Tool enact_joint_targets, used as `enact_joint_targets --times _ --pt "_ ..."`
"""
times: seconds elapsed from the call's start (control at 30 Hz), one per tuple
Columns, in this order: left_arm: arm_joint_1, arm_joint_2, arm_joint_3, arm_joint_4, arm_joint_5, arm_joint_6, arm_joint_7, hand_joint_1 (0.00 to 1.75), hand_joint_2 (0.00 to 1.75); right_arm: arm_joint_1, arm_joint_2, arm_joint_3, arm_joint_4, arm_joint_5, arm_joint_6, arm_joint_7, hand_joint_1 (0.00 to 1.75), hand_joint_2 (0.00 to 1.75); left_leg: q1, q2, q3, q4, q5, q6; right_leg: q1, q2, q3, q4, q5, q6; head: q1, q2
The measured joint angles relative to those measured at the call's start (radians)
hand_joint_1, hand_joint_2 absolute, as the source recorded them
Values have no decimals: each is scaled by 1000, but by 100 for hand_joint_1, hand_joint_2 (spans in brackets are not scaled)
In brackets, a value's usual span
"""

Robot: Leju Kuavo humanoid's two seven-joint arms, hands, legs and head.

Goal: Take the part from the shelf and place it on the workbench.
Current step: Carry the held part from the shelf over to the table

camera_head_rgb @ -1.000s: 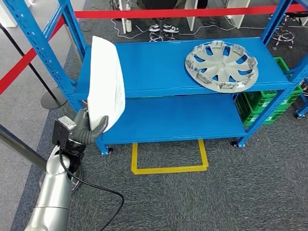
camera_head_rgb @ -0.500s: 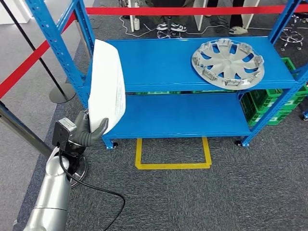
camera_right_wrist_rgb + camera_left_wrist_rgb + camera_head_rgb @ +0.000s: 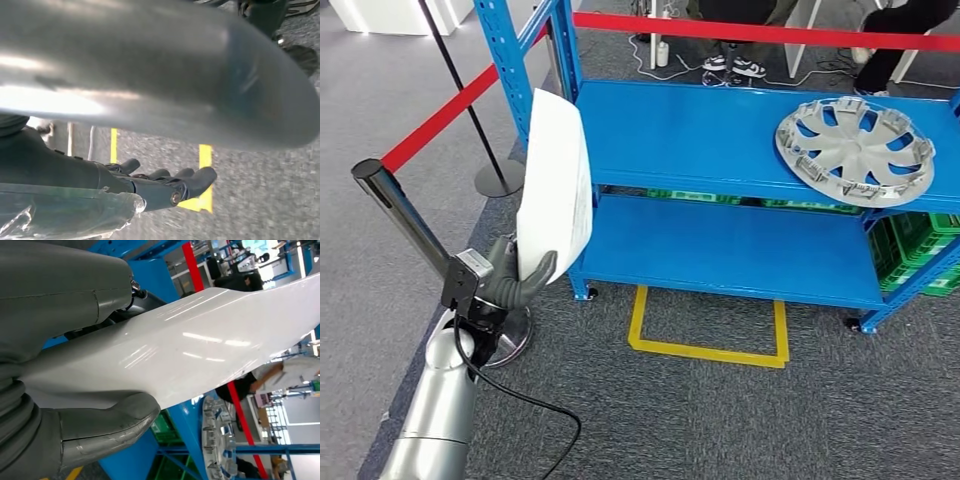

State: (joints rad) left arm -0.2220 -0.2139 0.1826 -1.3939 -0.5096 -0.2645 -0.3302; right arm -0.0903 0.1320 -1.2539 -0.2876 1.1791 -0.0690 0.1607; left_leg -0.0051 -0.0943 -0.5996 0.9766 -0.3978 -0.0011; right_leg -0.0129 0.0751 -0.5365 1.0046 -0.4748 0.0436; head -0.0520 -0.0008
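Left hand (image 3: 515, 278) grasps white curved panel, print unreadable; right hand (image 3: 166, 185) apparently empty, fingers extended.

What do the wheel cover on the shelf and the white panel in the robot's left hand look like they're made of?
Wheel cover: probably moulded plastic with matte silver-grey paint, given the clips around its rim. White panel: glossy, likely rigid moulded plastic; it shows streaky highlights and keeps its curved shape in the left hand.
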Motion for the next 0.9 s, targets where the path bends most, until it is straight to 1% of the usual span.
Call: enact_joint_targets --times 0.03,0.07,0.1,0.13,0.17,0.2,0.23,0.27,0.3,0.33,0.37,0.4,0.43,0.47,0.5,0.53,0.57,0.6,0.63,0.67,0.7,0.73,0.77,0.8,0.83,0.87,0.9 --pt "1 -1 -2 0 -1 2 1 175 175 0 0 0 0 0 -1 0 0 0 2 -9 -6 1 5 -6 1 -8 -1 -2 1 -3 0 0" --pt "2 -1 -3 0 -2 2 2 175 175 0 0 0 0 0 -1 1 0 0 3 -9 -11 2 6 -12 1 -18 -4 -1 5 -8 0 0" --pt "3 -1 -3 0 -2 3 3 175 175 0 0 0 0 0 -2 1 0 0 2 3 -18 11 -2 -18 0 -29 -6 -1 8 -15 -3 0" --pt "3 -1 -4 0 -2 3 3 175 175 0 0 0 0 0 -2 0 0 0 2 24 -31 38 -23 -24 -1 -40 -8 -3 12 -21 -6 0" --pt "3 -1 -6 0 -2 3 4 175 175 0 0 0 0 0 -3 0 0 0 2 50 -54 88 -57 -30 -2 -53 -10 -4 15 -26 -10 0" --pt "2 -2 -7 0 -2 3 4 175 175 1 0 0 0 0 -4 0 0 0 2 70 -84 157 -96 -35 -1 -66 -14 -5 17 -28 -14 0" --pt "3 -2 -9 0 -3 3 4 175 175 2 0 0 0 0 -4 0 0 0 4 79 -115 229 -129 -39 -1 -79 -17 -4 19 -29 -14 0" --pt "4 -2 -10 0 -3 3 5 175 175 3 0 0 0 0 -5 0 0 0 6 82 -136 282 -148 -42 0 -93 -20 -4 20 -30 -14 0" --pt "5 -2 -11 0 -1 3 6 175 175 3 0 0 0 0 -5 0 0 0 8 83 -138 299 -148 -43 0 -106 -23 -4 21 -29 -15 0" --pt "6 -3 -10 0 6 3 6 175 175 3 0 0 0 0 -4 0 0 0 9 86 -119 274 -129 -44 -1 -119 -24 -4 22 -29 -15 0" --pt "5 -4 -10 0 21 3 8 175 175 2 0 0 0 2 -2 -1 0 0 10 97 -81 214 -98 -42 -1 -131 -23 -4 22 -27 -15 0" --pt "1 -7 -8 0 41 3 9 175 175 2 0 0 0 5 0 -1 0 0 8 123 -36 138 -68 -40 1 -142 -22 -4 23 -25 -16 0" --pt "-6 -11 -7 1 60 6 12 175 175 1 0 1 0 8 3 -2 0 0 4 149 3 69 -48 -36 4 -152 -22 -3 22 -21 -18 0" --pt "-15 -17 -6 2 73 11 15 175 175 0 0 1 0 12 5 -2 0 0 1 170 25 24 -38 -31 8 -162 -23 -2 22 -16 -19 0" --pt "-24 -21 -5 3 73 19 20 175 175 -1 0 2 0 14 5 -4 0 0 -3 180 33 3 -37 -25 11 -173 -23 -2 22 -11 -20 0" --pt "-30 -25 -4 4 65 29 25 175 175 -1 0 3 0 16 4 -6 0 0 -6 171 30 -1 -36 -17 13 -185 -22 -2 22 -6 -20 0" --pt "-32 -26 -3 4 56 37 28 175 175 -2 1 5 0 17 1 -9 0 0 -4 159 27 -2 -33 -9 12 -195 -22 -3 21 0 -19 0" --pt "-34 -28 -2 4 47 44 30 175 175 -4 1 7 0 18 -2 -12 0 0 -3 147 25 -3 -29 -2 10 -190 -24 2 14 5 -18 0" --pt "-36 -31 -2 4 42 50 31 175 175 -4 2 8 0 17 -4 -15 0 0 -1 136 24 -5 -26 5 8 -170 -32 23 -4 10 -16 0" --pt "-38 -34 -1 4 39 57 31 175 175 -5 3 9 0 17 -6 -17 0 0 1 124 22 -7 -22 12 6 -141 -50 66 -32 13 -14 0" --pt "-40 -39 -1 4 36 66 32 175 175 -4 4 9 0 17 -7 -18 0 0 2 112 19 -7 -20 16 5 -110 -77 131 -67 14 -11 0" --pt "-41 -43 0 5 32 79 36 175 175 -3 5 9 0 16 -7 -17 0 0 1 98 17 -6 -18 20 4 -90 -108 205 -101 15 -9 0" --pt "-43 -48 3 5 26 96 47 175 175 -1 6 9 0 15 -8 -15 0 0 0 84 15 -6 -16 21 5 -81 -135 264 -122 15 -9 0" --pt "-46 -52 9 5 17 115 63 175 175 1 6 9 0 13 -9 -11 0 0 0 70 14 -6 -15 21 5 -77 -148 293 -125 14 -8 0" --pt "-51 -56 16 5 7 131 83 175 175 1 6 9 0 11 -10 -7 0 0 0 56 14 -5 -13 21 4 -74 -142 279 -107 14 -9 0" --pt "-58 -61 25 5 -4 141 103 175 175 1 7 9 0 10 -11 -2 0 0 0 41 13 -3 -12 19 2 -68 -117 227 -73 13 -9 0" --pt "-66 -65 33 5 -15 144 116 175 175 0 7 9 0 9 -13 1 0 0 2 28 12 -1 -11 16 -1 -49 -83 157 -39 13 -8 0"
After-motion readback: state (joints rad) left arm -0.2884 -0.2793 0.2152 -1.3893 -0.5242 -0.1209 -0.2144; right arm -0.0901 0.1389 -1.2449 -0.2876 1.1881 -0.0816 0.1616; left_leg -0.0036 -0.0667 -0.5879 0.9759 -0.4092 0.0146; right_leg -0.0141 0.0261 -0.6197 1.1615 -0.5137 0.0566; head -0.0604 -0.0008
